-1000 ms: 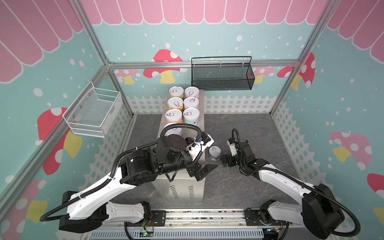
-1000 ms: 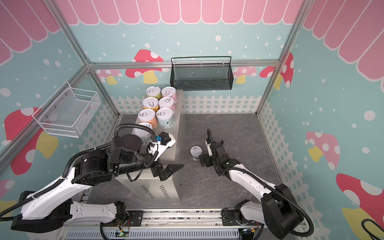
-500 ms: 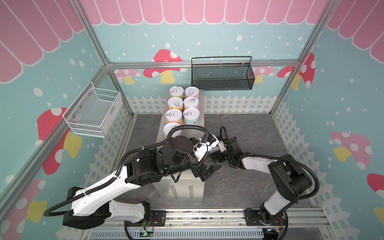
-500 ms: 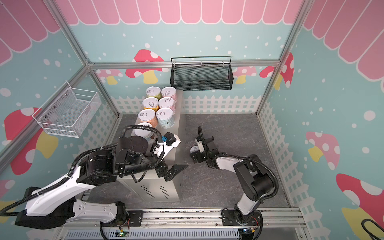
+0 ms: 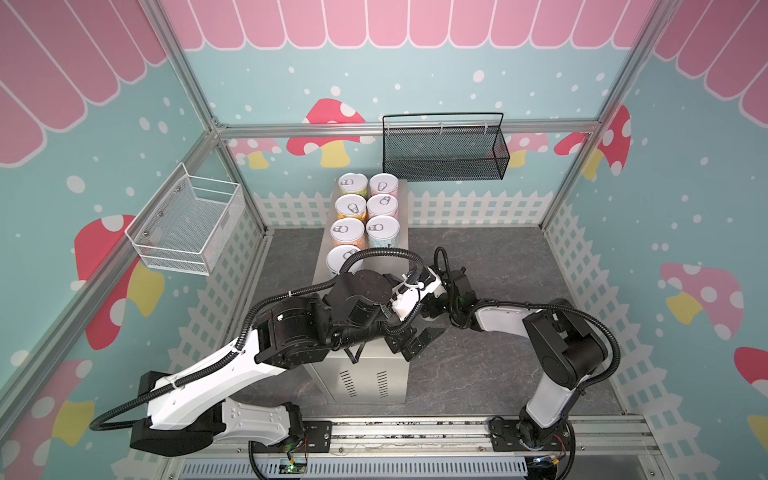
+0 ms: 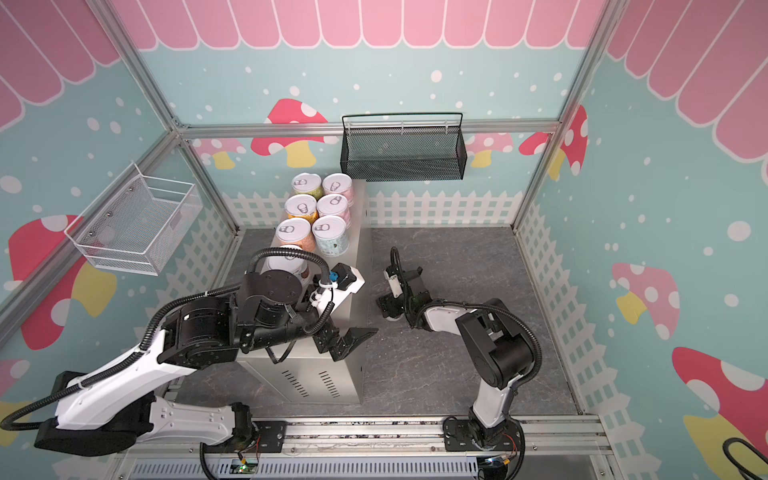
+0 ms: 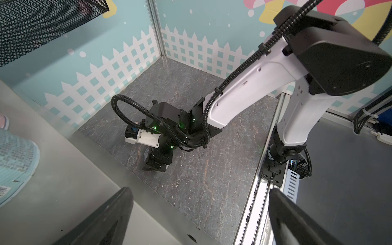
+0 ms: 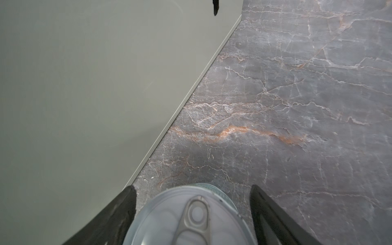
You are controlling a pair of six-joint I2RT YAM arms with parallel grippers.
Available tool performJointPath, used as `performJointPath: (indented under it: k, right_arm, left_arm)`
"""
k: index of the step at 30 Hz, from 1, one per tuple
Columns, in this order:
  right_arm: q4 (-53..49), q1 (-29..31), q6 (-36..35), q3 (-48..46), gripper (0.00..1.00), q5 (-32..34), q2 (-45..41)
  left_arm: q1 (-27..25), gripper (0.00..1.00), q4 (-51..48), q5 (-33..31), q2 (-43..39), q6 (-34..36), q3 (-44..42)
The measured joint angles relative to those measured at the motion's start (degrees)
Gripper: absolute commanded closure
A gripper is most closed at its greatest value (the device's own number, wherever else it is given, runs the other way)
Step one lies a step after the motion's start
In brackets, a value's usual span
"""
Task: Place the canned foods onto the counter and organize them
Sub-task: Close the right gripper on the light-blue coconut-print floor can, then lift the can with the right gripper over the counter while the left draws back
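floor (image 8: 297,106): dark and veined; the last can (image 8: 191,218) is stood on it, upright, just beside the side wall of the surface (image 5: 365,376).
surface: a long metal box; its far end is filled, and its near end is bare but overhung by the left arm (image 5: 208,374).
left hand (image 7: 197,222): spread wide, nothing held, hung over the near edge of the surface.
right hand (image 8: 192,188): lowered over the last can, fingers (image 8: 118,212) set apart on either side; a gap is seen at one side, so no pinch is made yet.
seven cans (image 5: 349,230): stood in two rows on the surface, the nearest partly hidden by a cable (image 5: 374,251).
last can: lid up, between the fingers of the right hand.
risk in closing: the can may be shoved or tipped if it is met by one finger first; the finger nearest the wall could be scraped along the box.
risk in lifting: the two arms are close together, so a clash is judged likely if the can is raised before the free place is cleared by the left arm.
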Motion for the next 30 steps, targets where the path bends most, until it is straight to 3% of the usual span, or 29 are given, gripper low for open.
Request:
performJointPath:
  k: [9, 18, 25, 30]
  right_arm:
    - [-3.67, 0.15, -0.39, -1.36, 0.27, 2.58, -4.11]
    - [-10.99, 0.15, -0.44, -1.7, 0.28, 3.85, -16.33]
    - [-20.06, 0.15, -2.64, 0.76, 0.28, 2.54, -25.88]
    - [-27.5, 0.15, -5.29, 6.73, 0.28, -0.55, -31.15]
  left_arm:
    - [0.0, 0.0, -2.93, 0.02, 3.08, 0.02, 2.82]
    - [0.0, 0.0, -6.38, -0.9, 4.17, 0.48, 6.29]
    - [0.74, 0.0, -8.66, -5.75, 1.66, 1.64, 6.32]
    - [4.68, 0.0, -10.82, -7.54, -2.32, 2.38, 7.32]
